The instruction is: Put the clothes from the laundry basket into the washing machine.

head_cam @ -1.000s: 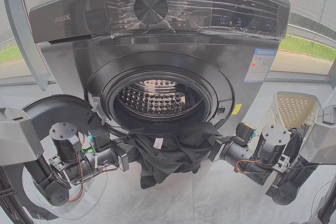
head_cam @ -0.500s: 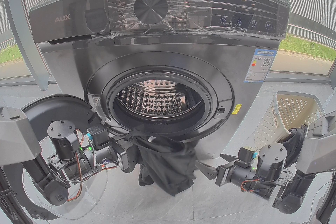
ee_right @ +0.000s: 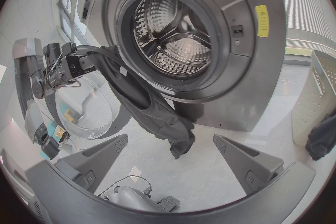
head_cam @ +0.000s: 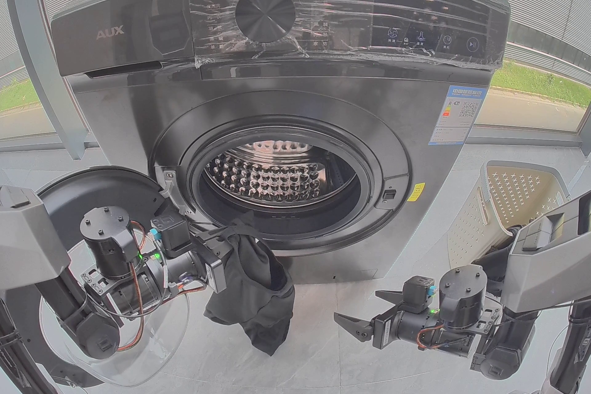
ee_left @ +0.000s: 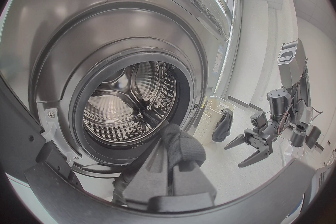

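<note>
My left gripper (ee_left: 171, 172) is pinched tight on the black garment (head_cam: 252, 290), elbow bent low. My right gripper (head_cam: 357, 308) sits low, jaws spread wide, forearm seemingly level, pointing across toward my left.

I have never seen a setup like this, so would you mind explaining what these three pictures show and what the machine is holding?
This is a two-armed robot in front of a front-loading washing machine, whose door stands open on the robot's left. The wide picture comes from a camera on its head; the two round ones come from cameras on its wrists, each looking along its own gripper. The left gripper is shut on a black garment, which hangs outside the drum opening. The right gripper is open and empty, low above the tiled floor. On the robot's right stands a pale laundry basket with another dark garment draped over its rim.
</note>
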